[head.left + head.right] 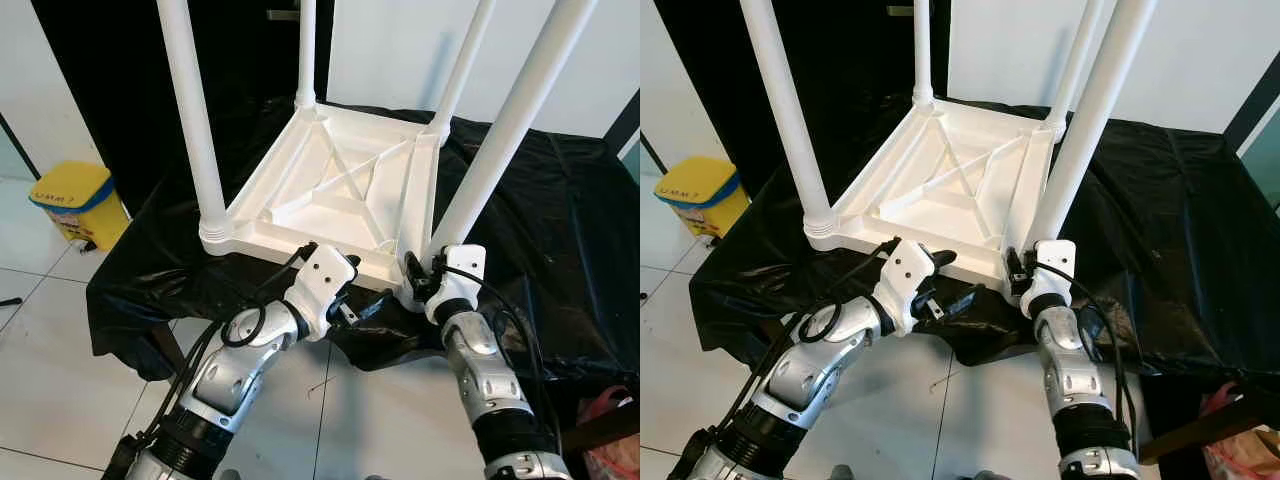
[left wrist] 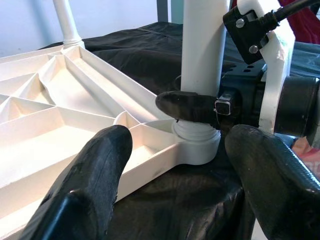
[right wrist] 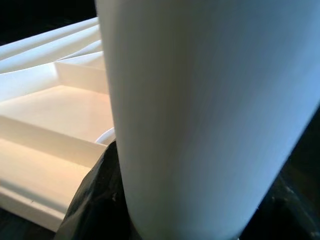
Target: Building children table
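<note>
My right gripper (image 1: 418,280) was clamped around the near right leg (image 1: 500,140), low down by its base; in the left wrist view I saw one black finger (image 2: 187,106) wrapped across the leg just above the threaded collar, and the right wrist view was taken up by that white tube up close. My left gripper (image 1: 365,307) hung just beside it at the near edge of the tabletop (image 1: 330,190), its fingers (image 2: 100,170) spread apart and holding nothing, one over the tabletop's ribbed underside, the other over the black sheet (image 1: 540,200).

The tabletop lay upside down on the sheet, ribs and diagonal braces facing up. All four legs stood upright from its corners: the near left leg (image 1: 190,120), the one I held, and the two far ones (image 1: 306,50) (image 1: 462,65).

The sheet was draped over a low surface and hung off its front edge. On the tiled floor (image 1: 40,340) to my left stood a yellow bin (image 1: 72,200) with a blue band. Something red (image 1: 610,440) lay by the floor at my lower right; I could not tell what it was.
</note>
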Robot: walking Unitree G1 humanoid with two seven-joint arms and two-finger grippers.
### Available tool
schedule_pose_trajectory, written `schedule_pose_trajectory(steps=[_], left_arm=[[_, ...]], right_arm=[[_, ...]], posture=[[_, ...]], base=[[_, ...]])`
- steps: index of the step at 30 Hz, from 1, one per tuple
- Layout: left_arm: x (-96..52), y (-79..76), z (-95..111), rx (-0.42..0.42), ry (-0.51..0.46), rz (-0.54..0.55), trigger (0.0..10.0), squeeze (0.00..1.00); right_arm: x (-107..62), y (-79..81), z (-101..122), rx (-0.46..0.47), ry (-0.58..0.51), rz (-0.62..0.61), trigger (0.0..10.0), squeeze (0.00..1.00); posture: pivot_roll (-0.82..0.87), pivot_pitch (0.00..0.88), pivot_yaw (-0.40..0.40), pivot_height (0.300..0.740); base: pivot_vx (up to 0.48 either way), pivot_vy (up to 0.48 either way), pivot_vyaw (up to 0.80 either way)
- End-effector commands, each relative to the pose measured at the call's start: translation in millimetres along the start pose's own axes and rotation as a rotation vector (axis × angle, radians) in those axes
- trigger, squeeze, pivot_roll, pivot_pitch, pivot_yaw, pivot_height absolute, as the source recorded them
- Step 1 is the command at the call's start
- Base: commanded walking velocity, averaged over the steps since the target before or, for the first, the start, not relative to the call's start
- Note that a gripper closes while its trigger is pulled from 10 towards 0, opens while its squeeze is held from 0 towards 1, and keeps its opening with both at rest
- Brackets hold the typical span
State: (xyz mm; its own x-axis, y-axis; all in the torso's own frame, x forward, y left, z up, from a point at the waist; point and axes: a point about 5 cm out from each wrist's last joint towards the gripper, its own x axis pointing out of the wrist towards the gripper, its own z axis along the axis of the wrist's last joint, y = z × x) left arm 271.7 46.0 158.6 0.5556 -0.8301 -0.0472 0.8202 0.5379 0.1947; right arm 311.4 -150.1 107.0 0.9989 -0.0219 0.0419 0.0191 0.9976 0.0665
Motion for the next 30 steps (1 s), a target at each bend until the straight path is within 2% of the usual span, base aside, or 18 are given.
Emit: schedule_pose_trajectory(steps=[1, 5, 6, 7, 18, 19, 24, 30], left_arm=[[1.3, -2.0, -1, -0.002, -0.002, -0.041, 10.0, 0.0], [1.6, -1.9, -1, -0.004, -0.004, -0.042, 10.0, 0.0], [2.2, -1.7, -1, -0.006, -0.005, -0.044, 10.0, 0.0], [2.3, -1.7, -1, -0.007, -0.005, -0.045, 10.0, 0.0], [1.9, -1.1, -1, -0.007, -0.006, -0.043, 10.0, 0.0], [1.8, -1.3, -1, -0.007, -0.005, -0.043, 10.0, 0.0], [1.8, -1.0, 0, -0.007, -0.006, -0.042, 10.0, 0.0], [1.8, -1.4, 0, -0.006, -0.007, -0.039, 10.0, 0.0]], right_arm=[[-5.3, -5.3, -10, 0.006, 0.05, -0.084, 10.0, 0.0], [-6.5, 0.0, -12, 0.03, 0.058, -0.103, 10.0, 0.0], [-6.2, 9.7, -11, 0.035, 0.051, -0.074, 10.0, 0.0], [-5.7, 12.0, -9, 0.039, 0.04, -0.059, 10.0, 0.0], [-4.2, 13.0, -2, 0.02, 0.017, -0.056, 10.0, 0.0], [-4.3, 13.4, 0, 0.023, 0.004, -0.052, 10.0, 1.0], [-4.9, 13.6, 5, 0.031, -0.027, -0.029, 10.0, 1.0], [-12.0, 4.7, 11, 0.02, -0.066, 0.123, 10.0, 1.0]], posture=[[0.01, 0.006, -0.089, 0.74], [0.01, 0.008, -0.089, 0.74], [0.0, 0.01, -0.083, 0.74], [0.0, 0.012, -0.083, 0.74], [0.01, 0.019, -0.088, 0.74], [0.01, 0.021, -0.088, 0.74], [0.01, 0.025, -0.087, 0.74], [0.01, 0.031, -0.092, 0.74]], base=[[0.0, 0.0, 0.0], [0.0, 0.0, 0.0], [0.0, 0.0, 0.0], [0.0, 0.0, 0.0], [0.0, 0.0, 0.0], [0.0, 0.0, 0.0], [0.0, 0.0, 0.0], [0.0, 0.0, 0.0]])
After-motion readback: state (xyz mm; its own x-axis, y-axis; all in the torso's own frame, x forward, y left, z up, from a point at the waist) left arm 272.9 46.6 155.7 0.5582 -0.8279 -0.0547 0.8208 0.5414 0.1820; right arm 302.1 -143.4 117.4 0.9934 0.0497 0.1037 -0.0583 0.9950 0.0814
